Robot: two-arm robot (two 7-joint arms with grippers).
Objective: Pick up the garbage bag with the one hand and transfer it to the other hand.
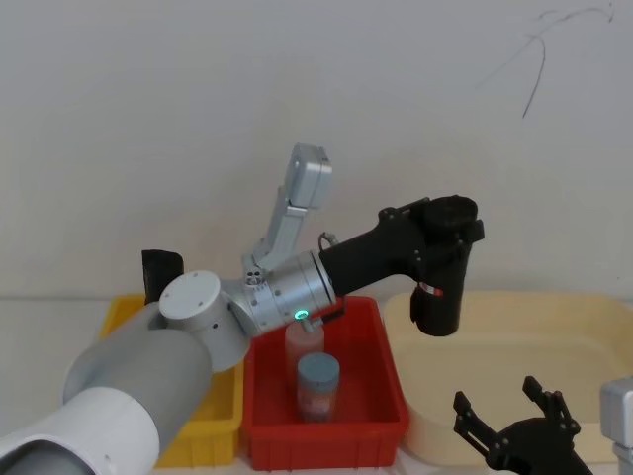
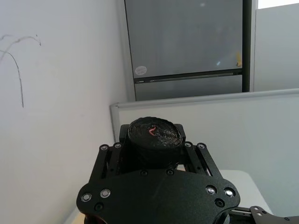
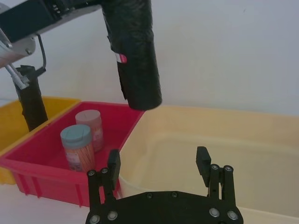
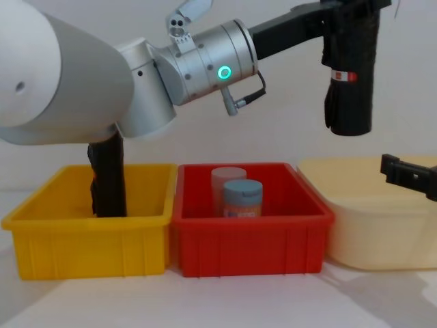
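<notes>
Up high, at the top right of the chest view: left gripper (image 4: 348,12), squeezed tight on the top end of the garbage bag (image 4: 349,89). Holds the bag in the air, standing straight up and down. Black roll, with a small red-and-white label (image 4: 343,76) on its side. Touches no bin. Hangs over the near end of the cream tub (image 4: 372,239), just beside the red bin (image 4: 252,239), with its bottom end well above both rims. Behind the gripper, a fat silver-grey arm with a glowing green ring light (image 4: 223,72), reaching across from the left of the frame.

Low down, at the lower right of the head view: right gripper (image 1: 506,421), all black, fingers wide apart, holding nothing. Sits in front of the cream tub, well below the bag and not touching it. Seen from the right wrist view too: spread fingers (image 3: 113,163), with the bag farther off beyond them.

Inside the red bin, in the lower middle of the chest view: two jars, a grey-lid jar (image 4: 243,198) in front and a pale jar (image 4: 227,176) just behind. Touching or not, cannot tell.

Inside the yellow bin (image 4: 89,239), at the lower left: another black garbage bag roll, standing up on end.
</notes>
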